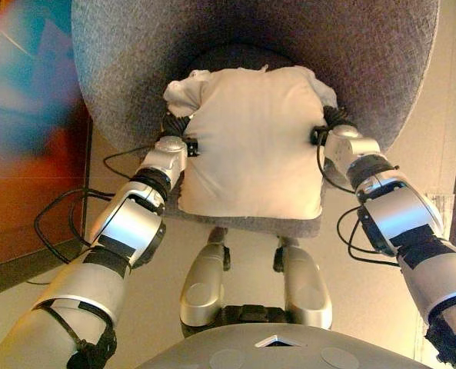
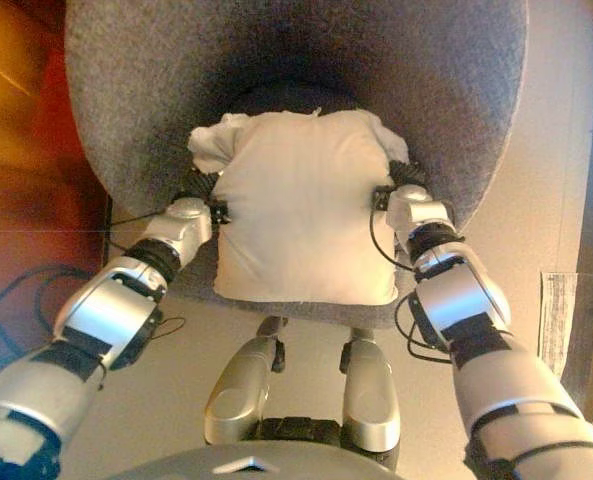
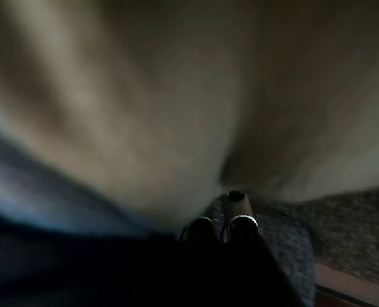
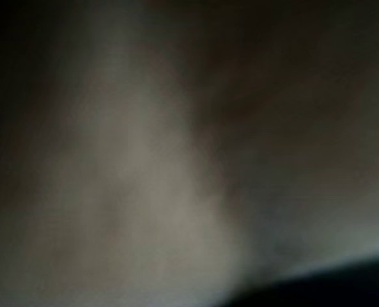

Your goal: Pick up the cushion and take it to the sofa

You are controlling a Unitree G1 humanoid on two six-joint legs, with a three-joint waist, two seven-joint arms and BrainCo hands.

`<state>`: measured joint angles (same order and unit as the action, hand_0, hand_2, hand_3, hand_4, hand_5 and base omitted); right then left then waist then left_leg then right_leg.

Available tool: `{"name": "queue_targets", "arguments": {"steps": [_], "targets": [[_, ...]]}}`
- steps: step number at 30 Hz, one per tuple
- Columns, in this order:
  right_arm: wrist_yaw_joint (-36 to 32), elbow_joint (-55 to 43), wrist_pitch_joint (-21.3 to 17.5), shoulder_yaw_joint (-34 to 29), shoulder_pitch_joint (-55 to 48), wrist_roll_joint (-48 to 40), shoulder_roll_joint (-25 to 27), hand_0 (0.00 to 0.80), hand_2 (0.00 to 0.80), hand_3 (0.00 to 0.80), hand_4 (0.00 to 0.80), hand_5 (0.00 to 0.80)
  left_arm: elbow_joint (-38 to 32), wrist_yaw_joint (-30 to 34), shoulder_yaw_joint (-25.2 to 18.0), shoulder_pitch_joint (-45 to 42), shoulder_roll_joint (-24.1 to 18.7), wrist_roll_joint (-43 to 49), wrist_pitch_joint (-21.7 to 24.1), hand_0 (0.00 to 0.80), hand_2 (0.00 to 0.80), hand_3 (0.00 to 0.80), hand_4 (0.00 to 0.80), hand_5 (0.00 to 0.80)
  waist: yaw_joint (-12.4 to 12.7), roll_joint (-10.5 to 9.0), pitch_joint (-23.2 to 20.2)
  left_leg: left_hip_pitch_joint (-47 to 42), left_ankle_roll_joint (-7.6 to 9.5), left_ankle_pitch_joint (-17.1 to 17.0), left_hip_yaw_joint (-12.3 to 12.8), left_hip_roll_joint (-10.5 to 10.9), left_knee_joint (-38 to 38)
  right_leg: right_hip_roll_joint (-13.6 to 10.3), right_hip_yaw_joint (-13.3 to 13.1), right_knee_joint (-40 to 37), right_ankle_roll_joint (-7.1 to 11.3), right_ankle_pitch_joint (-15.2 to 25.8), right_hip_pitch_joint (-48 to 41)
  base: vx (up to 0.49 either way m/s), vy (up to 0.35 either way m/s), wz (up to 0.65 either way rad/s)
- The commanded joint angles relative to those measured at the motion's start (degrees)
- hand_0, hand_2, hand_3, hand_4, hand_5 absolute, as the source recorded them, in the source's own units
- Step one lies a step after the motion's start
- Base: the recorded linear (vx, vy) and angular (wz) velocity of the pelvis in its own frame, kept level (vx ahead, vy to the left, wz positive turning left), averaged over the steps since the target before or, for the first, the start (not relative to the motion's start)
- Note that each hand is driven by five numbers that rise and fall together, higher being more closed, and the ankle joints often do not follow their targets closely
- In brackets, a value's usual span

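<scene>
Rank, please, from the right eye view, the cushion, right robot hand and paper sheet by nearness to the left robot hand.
1. The cushion, against the left robot hand.
2. The right robot hand, on the cushion's opposite side.
3. The paper sheet, on the floor far right.

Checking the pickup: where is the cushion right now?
In the left eye view the cream cushion sits centred on the grey chair, with the left hand and the right hand at its two sides.

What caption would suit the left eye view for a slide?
Both arms flank a cream cushion resting on a grey upholstered seat; the hands are hidden under the cushion's sides.
</scene>
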<state>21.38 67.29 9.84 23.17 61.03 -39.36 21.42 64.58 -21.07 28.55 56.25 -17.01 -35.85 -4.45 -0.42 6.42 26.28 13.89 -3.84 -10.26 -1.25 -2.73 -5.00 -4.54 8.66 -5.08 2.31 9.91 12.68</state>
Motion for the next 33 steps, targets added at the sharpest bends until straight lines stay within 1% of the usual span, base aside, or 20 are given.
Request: {"name": "queue_targets", "arguments": {"steps": [1,4,8,10,11,13,14,15,16,19,22,25,29,33], "targets": [[0.7,-8.2,-8.9,1.0,6.3,4.1,3.5,0.0,0.0,0.0,0.0,0.0,-6.2,0.0,2.3,4.1,-0.2,0.1,7.7,0.0,0.0,0.0,0.0,0.0,1.3,-3.07,-1.8,-1.0,-0.89,7.5,2.6,2.7,2.5,-5.6,-0.4,5.0,4.87,-6.4,1.9,-0.004,-0.037,0.02],[2.7,-14.5,-10.4,0.2,4.1,6.6,6.6,0.0,0.0,0.0,0.0,0.0,-12.4,-1.1,1.0,0.3,-2.8,0.5,9.7,0.0,0.0,0.0,0.0,0.0,1.8,-3.08,-1.8,-0.7,-0.67,8.1,2.4,2.9,3.0,-5.8,0.1,5.6,5.01,-6.8,2.3,-0.008,-0.031,0.02],[3.4,-19.7,-13.0,-1.4,3.1,8.1,10.8,0.0,0.0,0.0,0.0,0.0,-17.7,-0.9,-1.4,-3.9,-6.7,1.1,12.1,0.0,0.0,0.0,0.0,0.0,2.4,-3.04,-1.8,-0.3,-0.56,8.6,2.5,3.0,3.2,-5.9,0.6,5.8,5.17,-7.1,2.9,-0.009,-0.002,0.03],[3.0,-24.4,-14.0,-3.8,0.7,10.5,14.3,0.0,0.0,0.0,0.0,0.0,-21.7,-0.3,-3.6,-7.9,-9.7,1.5,13.3,0.0,0.0,0.0,0.0,0.0,2.6,-2.98,-1.8,0.0,-0.4,8.8,2.4,3.1,3.3,-6.0,0.8,5.9,5.31,-7.1,3.3,-0.006,0.002,0.02],[2.9,-25.7,-14.3,-4.4,-0.1,10.9,15.1,0.0,0.0,0.0,0.0,0.0,-22.5,0.0,-4.2,-9.0,-10.3,1.1,13.6,0.0,0.0,0.0,0.0,0.0,2.7,-2.98,-1.8,0.1,-0.34,8.9,2.4,3.1,3.3,-6.0,0.8,6.0,5.35,-7.1,3.3,0.0,0.0,0.0],[3.3,-29.5,-15.5,-7.3,-3.3,13.6,17.5,0.0,0.0,0.0,0.0,0.0,-25.4,0.6,-7.1,-13.2,-12.0,0.9,14.7,0.0,0.0,0.0,0.0,0.0,2.8,-2.91,-1.8,0.0,-0.18,9.1,2.4,3.2,3.5,-6.0,1.0,6.1,5.29,-7.3,3.3,0.0,0.0,0.0],[3.4,-30.3,-15.7,-7.9,-4.1,14.0,17.8,0.0,0.0,0.0,0.0,0.0,-26.0,0.6,-7.6,-14.2,-12.3,0.9,15.0,0.0,0.0,0.0,0.0,0.0,2.8,-2.92,-1.9,0.0,-0.15,9.2,2.4,3.2,3.5,-6.0,1.0,6.2,5.27,-7.3,3.3,0.0,0.0,0.0],[3.3,-32.3,-16.3,-9.9,-6.1,14.5,19.3,0.0,0.0,0.0,0.0,0.0,-27.8,0.8,-9.7,-16.8,-13.2,0.7,15.2,0.0,0.0,0.0,0.0,0.0,2.9,-2.86,-1.9,-0.1,-0.08,9.5,2.5,3.2,3.6,-6.0,1.1,6.3,5.27,-7.5,3.2,0.0,0.0,0.0],[3.3,-33.3,-16.4,-10.9,-7.2,15.0,19.9,0.0,0.0,0.0,0.0,0.0,-28.8,1.0,-10.7,-17.9,-13.7,0.5,15.1,0.0,0.0,0.0,0.0,0.0,2.9,-2.84,-2.0,-0.2,-0.08,9.6,2.5,3.2,3.7,-6.0,1.2,6.3,5.27,-7.6,3.2,0.015,0.025,0.04],[3.2,-35.3,-16.4,-13.1,-9.5,16.2,21.6,0.0,0.0,0.0,0.0,0.0,-31.2,1.8,-12.6,-20.5,-14.6,0.2,14.4,0.0,0.0,0.0,0.0,0.0,3.0,-2.76,-2.0,0.0,-0.02,9.7,2.5,3.3,4.0,-6.2,1.4,6.6,5.36,-7.7,3.4,0.002,0.005,0.01],[2.4,-35.6,-16.9,-14.1,-10.1,16.6,22.6,0.0,0.0,0.0,0.0,0.0,-32.2,3.5,-13.2,-21.8,-15.4,-0.4,14.4,0.0,0.0,0.0,0.0,0.0,3.2,-2.7,-1.9,0.5,0.04,9.9,2.5,3.3,4.5,-6.4,1.6,7.0,5.42,-7.8,3.8,-0.036,0.012,0.03],[2.3,-35.9,-16.8,-14.6,-10.8,16.8,23.5,0.0,0.0,0.0,0.0,0.0,-33.1,3.5,-13.5,-22.5,-15.9,-0.5,15.0,0.0,0.0,0.0,0.0,0.0,3.1,-2.7,-1.9,0.8,0.13,9.8,2.7,3.3,4.5,-6.5,1.5,7.2,5.52,-7.8,4.3,-0.004,0.007,0.01],[2.6,-37.1,-18.0,-16.5,-13.7,17.3,24.1,0.0,0.0,0.0,0.0,0.0,-34.5,1.8,-15.1,-23.8,-16.5,-0.9,16.3,0.0,0.0,0.0,0.0,0.0,2.9,-2.9,-1.6,1.0,0.24,9.9,3.1,3.1,4.6,-6.4,1.5,7.3,5.51,-7.8,4.6,0.0,0.0,0.0],[4.1,-40.4,-19.8,-21.6,-22.1,19.2,22.9,0.0,0.0,0.0,0.0,0.0,-36.0,-1.0,-19.5,-28.6,-16.9,-0.2,16.9,0.0,0.0,0.0,0.0,0.0,2.7,-3.3,-1.8,0.7,0.36,10.4,3.0,3.1,4.8,-6.2,1.6,7.5,5.52,-8.2,4.3,0.001,-0.02,0.05]]}}
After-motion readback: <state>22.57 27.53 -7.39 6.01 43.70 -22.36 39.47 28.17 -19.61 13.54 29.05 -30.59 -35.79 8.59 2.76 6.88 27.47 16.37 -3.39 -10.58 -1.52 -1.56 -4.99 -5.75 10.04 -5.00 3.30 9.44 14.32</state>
